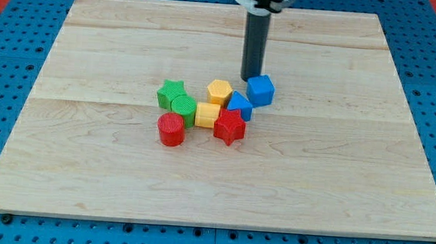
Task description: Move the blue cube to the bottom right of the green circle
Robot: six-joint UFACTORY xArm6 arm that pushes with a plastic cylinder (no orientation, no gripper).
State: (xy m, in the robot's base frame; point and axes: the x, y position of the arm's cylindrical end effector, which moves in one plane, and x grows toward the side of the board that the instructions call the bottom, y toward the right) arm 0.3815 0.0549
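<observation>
The blue cube (pixel 261 90) sits just right of the block cluster, up and right of the blue triangle (pixel 240 105). My tip (pixel 251 79) rests on the board at the cube's upper left, touching or nearly touching it. The green circle (pixel 183 107) lies at the cluster's left, below and right of the green star (pixel 171 92). The blue cube is to the right of the green circle and slightly higher in the view.
The cluster also holds a yellow hexagon (pixel 219 91), a yellow cube (pixel 207 115), a red star (pixel 230 127) and a red circle (pixel 171 129). The wooden board (pixel 84 166) lies on a blue pegboard.
</observation>
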